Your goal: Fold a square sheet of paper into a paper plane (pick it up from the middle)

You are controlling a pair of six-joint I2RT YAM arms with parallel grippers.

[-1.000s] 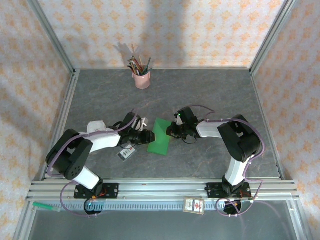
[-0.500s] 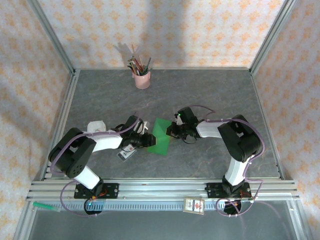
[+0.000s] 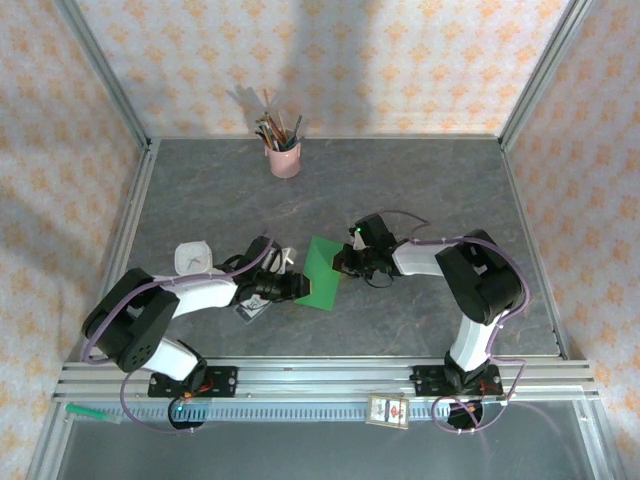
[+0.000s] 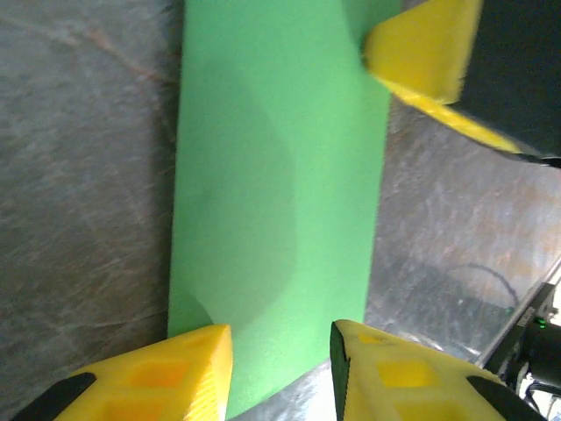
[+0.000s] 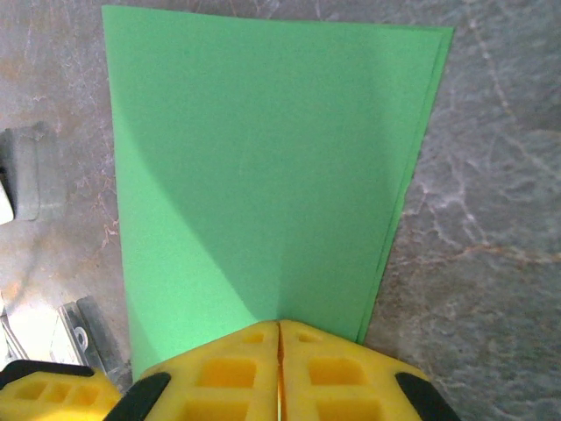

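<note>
The square sheet of paper (image 3: 320,272) is bright green and lies folded into a narrower rectangle (image 5: 263,167) on the grey table, with a doubled edge along one long side. My right gripper (image 5: 279,329) is shut, and its tips rest on the middle of the paper's right edge (image 3: 343,262). My left gripper (image 4: 280,355) is open at the paper's near left corner (image 3: 292,287). The paper's (image 4: 276,175) end lies flat between its two yellow fingers. The right gripper's fingertip (image 4: 421,48) sits on the far end in the left wrist view.
A small white dark-bordered card (image 3: 253,308) lies just left of the paper, under the left arm. A pink cup of pencils (image 3: 284,155) stands at the back. A small white object (image 3: 192,257) sits at the left. Metal rails run along the table's near edge (image 3: 320,378).
The left gripper has moved toward the near edge, from the paper's left side down to its near left corner. The right gripper and the paper have stayed put.
</note>
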